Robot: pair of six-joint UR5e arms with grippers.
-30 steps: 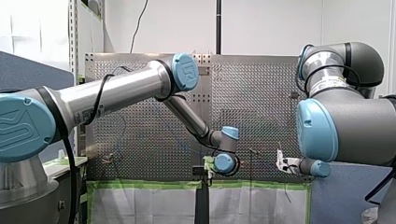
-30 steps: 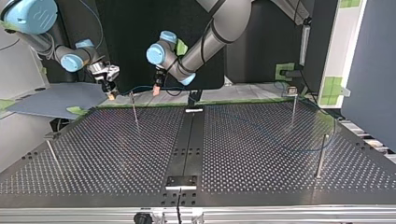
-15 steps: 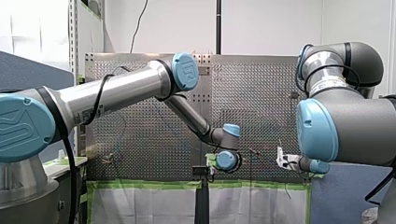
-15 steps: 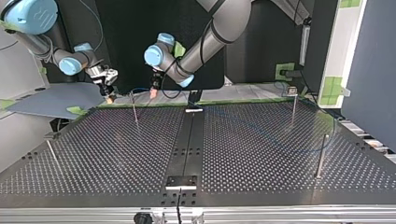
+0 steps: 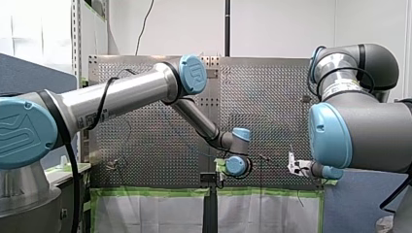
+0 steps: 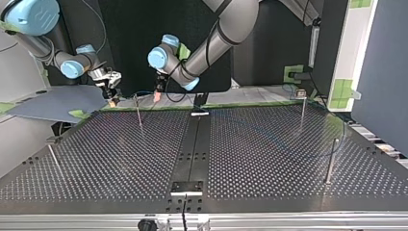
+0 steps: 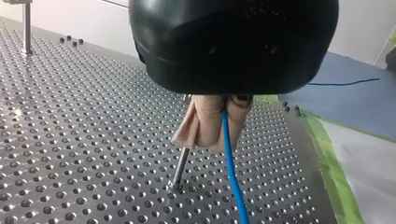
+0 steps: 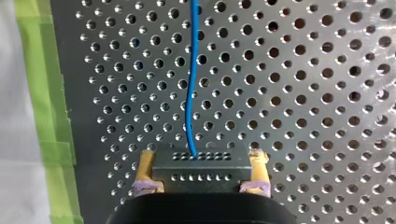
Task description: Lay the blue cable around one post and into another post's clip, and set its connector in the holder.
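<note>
Blue against the grey holes, the cable [image 7: 232, 177] is clenched between the beige pads [image 7: 201, 123] of my left tool [image 7: 212, 140]. The black housing [image 7: 233, 42] covers where the fingers start, and the cable is cut off a little past the pads. Just beside them stands a thin metal post [image 7: 179, 170], its top hidden behind the pads, so I cannot tell whether cable and post touch. My right tool [image 8: 201, 171] is grasping the dark connector [image 8: 201, 161] between yellow pads [image 8: 144, 167], which are in plain view on both sides of it. The cable leaves the connector's face and runs ahead over the holes. In the top view both tools hang at the far edge of the bench [image 6: 120, 159], one on either side of that post. The cable there is only a faint line, hard to follow across the plate toward two further posts [image 6: 330, 161] at that view's right. In the front view the left tool is hidden behind its own wrist. The bench is grey perforated metal with a dark centre strip [image 6: 192, 144], edged with green tape [image 8: 42, 93]. A blue-grey sheet [image 6: 53, 103] lies beyond it, and a white wall [image 5: 282, 24] closes the front view.
</note>
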